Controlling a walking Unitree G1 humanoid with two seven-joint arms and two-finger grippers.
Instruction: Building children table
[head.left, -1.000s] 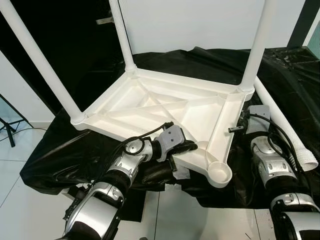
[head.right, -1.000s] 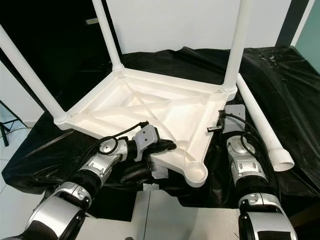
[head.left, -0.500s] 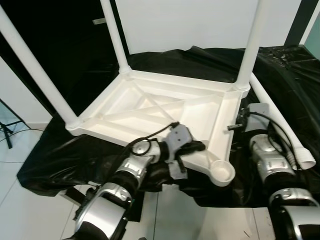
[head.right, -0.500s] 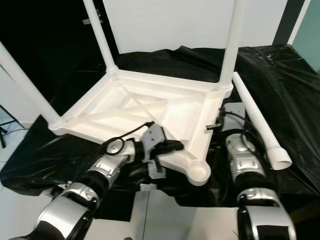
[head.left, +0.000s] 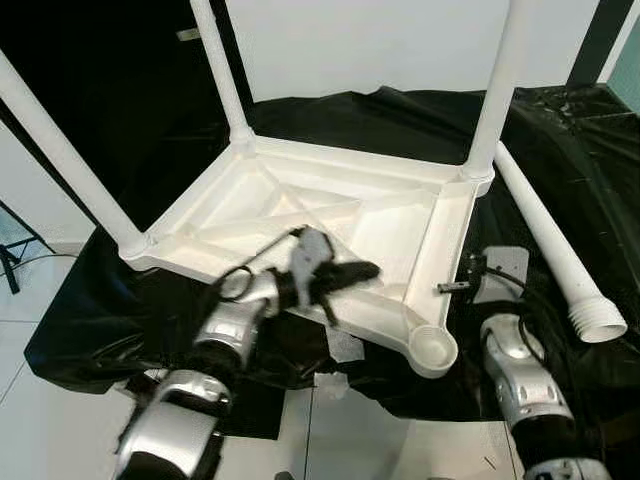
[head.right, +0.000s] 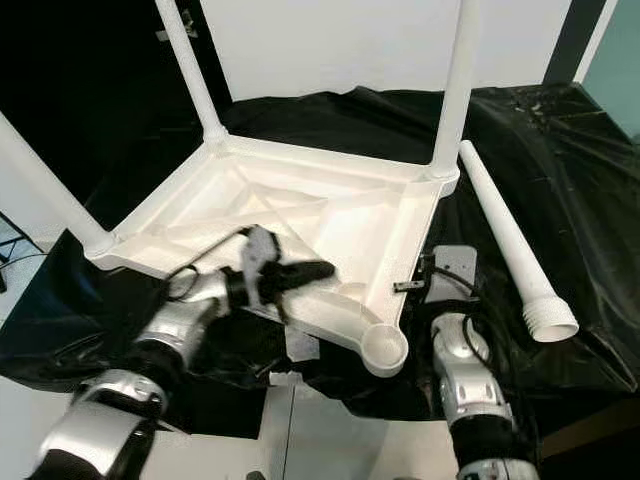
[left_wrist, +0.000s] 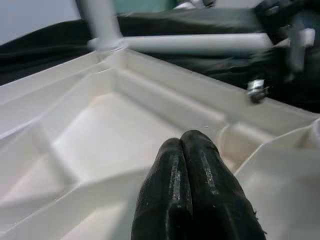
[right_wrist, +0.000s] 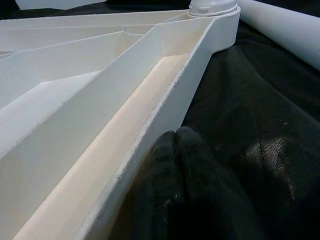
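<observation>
Evidently three legs stand fitted in the upturned tabletop (head.left: 330, 215). Left hand (head.left: 365, 270), fingers pressed together, hovers over its ribs; right hand (right_wrist: 182, 165), fingers together, rests beside its rim. Next: fetch the loose leg (head.left: 550, 235) beyond the right hand for the empty socket (head.left: 433, 349).

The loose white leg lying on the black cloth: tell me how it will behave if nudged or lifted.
The loose leg is a round tube lying flat on the black cloth, so a sideways nudge would probably roll it. It looks like hollow plastic, likely light and stiff. Its smooth surface may slip between narrow fingers.
</observation>
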